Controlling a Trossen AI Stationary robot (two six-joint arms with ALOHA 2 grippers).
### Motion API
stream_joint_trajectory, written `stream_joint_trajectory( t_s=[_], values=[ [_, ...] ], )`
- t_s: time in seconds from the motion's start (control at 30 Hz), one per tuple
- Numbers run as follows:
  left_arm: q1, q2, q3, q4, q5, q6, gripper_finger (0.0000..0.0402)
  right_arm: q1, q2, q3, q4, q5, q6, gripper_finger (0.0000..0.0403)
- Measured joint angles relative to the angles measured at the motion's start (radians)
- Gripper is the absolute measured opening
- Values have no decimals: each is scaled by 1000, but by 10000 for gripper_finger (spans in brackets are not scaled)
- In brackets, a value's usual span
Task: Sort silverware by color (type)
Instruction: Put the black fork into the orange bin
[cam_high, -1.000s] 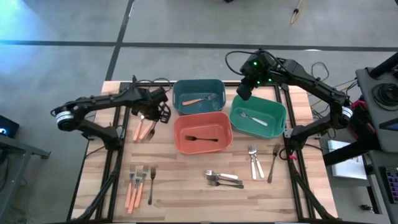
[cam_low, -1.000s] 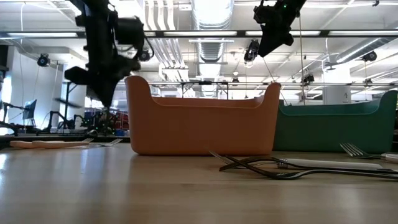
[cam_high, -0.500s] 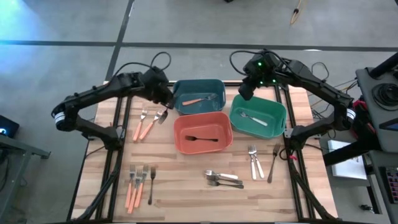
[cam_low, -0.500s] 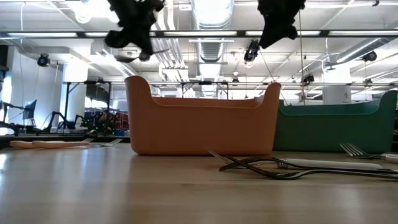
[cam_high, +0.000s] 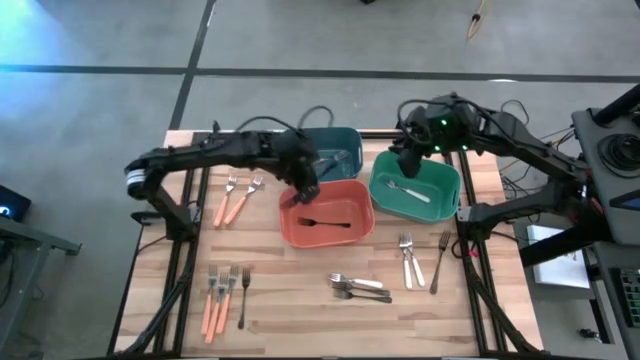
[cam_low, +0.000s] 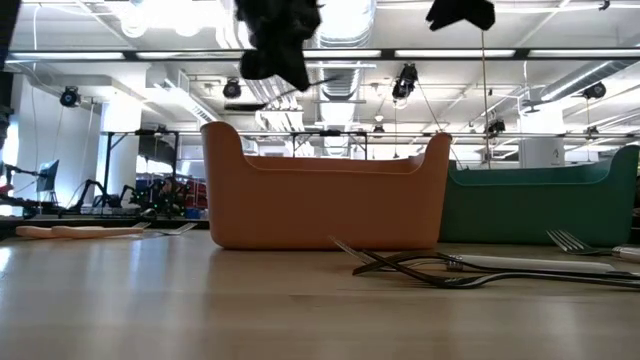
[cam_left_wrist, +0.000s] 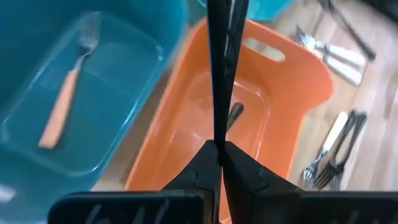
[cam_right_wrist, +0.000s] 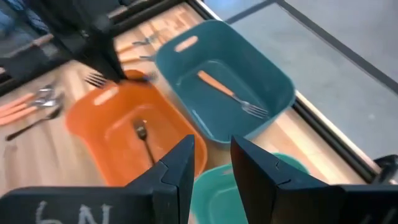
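Observation:
My left gripper (cam_high: 303, 190) hangs over the far left corner of the orange-red bin (cam_high: 345, 232), shut on a thin black utensil (cam_left_wrist: 222, 68). Inside that bin lies a black fork (cam_high: 322, 222). The teal bin (cam_high: 300, 145) holds an orange-handled fork (cam_right_wrist: 227, 92). A silver fork (cam_high: 408, 191) lies in the green bin (cam_high: 445, 200). My right gripper (cam_right_wrist: 211, 163) stands open and empty above the green bin's far left corner (cam_high: 390, 165). Both grippers show high up in the low view: left gripper (cam_low: 275, 50), right gripper (cam_low: 460, 12). My left gripper pinches the black utensil (cam_left_wrist: 219, 134) between its two fingers, which slant down from the table's left. The utensil lies across the fingers, sticking out on both sides. The held middle is hidden between them. It hangs clear above the orange-red bin.
Loose silverware lies on the table: two orange-handled forks at the left, orange-handled forks and a dark one (cam_high: 222, 298) near the front left, a silver heap (cam_high: 357, 287) in front, and forks (cam_high: 410, 258) with a black one (cam_high: 440, 262) at the right.
My left gripper has risen from the pile at the table's left and swung right to above the orange-red bin, rolling as it went and carrying the black utensil clear of the table. My right gripper has drifted a little up and toward the green bin.

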Motion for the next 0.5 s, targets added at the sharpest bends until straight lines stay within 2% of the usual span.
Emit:
stream_joint_trajectory(
  t_s=[0.2, 0.33, 0.5],
  values=[
    [-63, 152, 128, -9, 43, 109, 0, 79, -16, 0, 0, 50, 45, 95],
    [-91, 244, 220, -92, 46, 182, 0, 123, -14, 0, 0, 73, 60, 95],
    [-96, 312, 269, -149, 66, 251, 0, 158, -4, 0, 0, 83, 60, 95]
  ],
)
